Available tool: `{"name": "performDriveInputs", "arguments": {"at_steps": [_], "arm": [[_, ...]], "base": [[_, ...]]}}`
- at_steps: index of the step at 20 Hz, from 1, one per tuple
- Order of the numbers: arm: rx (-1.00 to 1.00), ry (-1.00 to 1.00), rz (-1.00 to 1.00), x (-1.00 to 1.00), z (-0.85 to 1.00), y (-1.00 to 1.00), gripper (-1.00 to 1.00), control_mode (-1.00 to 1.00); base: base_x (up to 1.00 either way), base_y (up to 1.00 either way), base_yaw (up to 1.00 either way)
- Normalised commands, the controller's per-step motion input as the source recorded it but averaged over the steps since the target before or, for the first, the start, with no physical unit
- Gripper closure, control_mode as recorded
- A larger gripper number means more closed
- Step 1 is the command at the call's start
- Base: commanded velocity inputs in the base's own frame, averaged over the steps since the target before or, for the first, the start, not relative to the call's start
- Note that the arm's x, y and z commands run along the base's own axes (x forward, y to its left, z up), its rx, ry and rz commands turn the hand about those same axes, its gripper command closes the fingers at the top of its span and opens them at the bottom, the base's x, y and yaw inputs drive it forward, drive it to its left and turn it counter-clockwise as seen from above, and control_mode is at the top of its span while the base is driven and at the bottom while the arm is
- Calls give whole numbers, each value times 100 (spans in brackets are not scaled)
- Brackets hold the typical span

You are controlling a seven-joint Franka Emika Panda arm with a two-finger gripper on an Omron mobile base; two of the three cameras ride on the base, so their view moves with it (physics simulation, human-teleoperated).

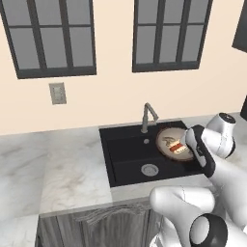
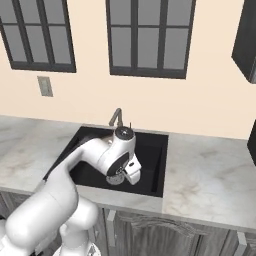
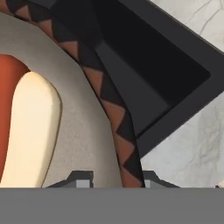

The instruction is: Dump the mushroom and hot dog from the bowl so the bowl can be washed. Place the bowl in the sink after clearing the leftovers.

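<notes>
The bowl point(image 1: 170, 143), with a dark brown zigzag rim and a tan inside, hangs above the right half of the black sink point(image 1: 128, 154). In it lie the hot dog point(image 1: 179, 147) and, beside that, the small grey-brown mushroom point(image 1: 168, 140). My gripper point(image 1: 189, 144) is shut on the bowl's right rim. In the hand view the rim of the bowl point(image 3: 109, 105) runs down between the two fingertips of the gripper point(image 3: 114, 180), and the hot dog point(image 3: 30, 127) shows its pale bun and red sausage at the left. In the right base view my arm hides the bowl.
A grey gooseneck faucet point(image 1: 147, 116) stands behind the basin, close to the bowl's far edge. The silver drain point(image 1: 149, 169) lies in the basin floor. Marble counter point(image 1: 62, 164) runs to both sides. A dark cabinet point(image 2: 247, 40) hangs at the upper right.
</notes>
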Motion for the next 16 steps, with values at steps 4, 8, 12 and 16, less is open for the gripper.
{"name": "performDriveInputs", "arguments": {"at_steps": [4, 8, 12, 16], "arm": [[-10, 13, 0, 34, -19, 0, 100, -100], [-17, 7, 1, 0, -50, 0, 100, -100], [-20, 10, 5, 0, -55, 13, 100, -100], [-18, 12, 5, 0, -24, 36, 100, -100]], "base": [[0, 0, 0], [0, 0, 0], [0, 0, 0], [0, 0, 0]]}}
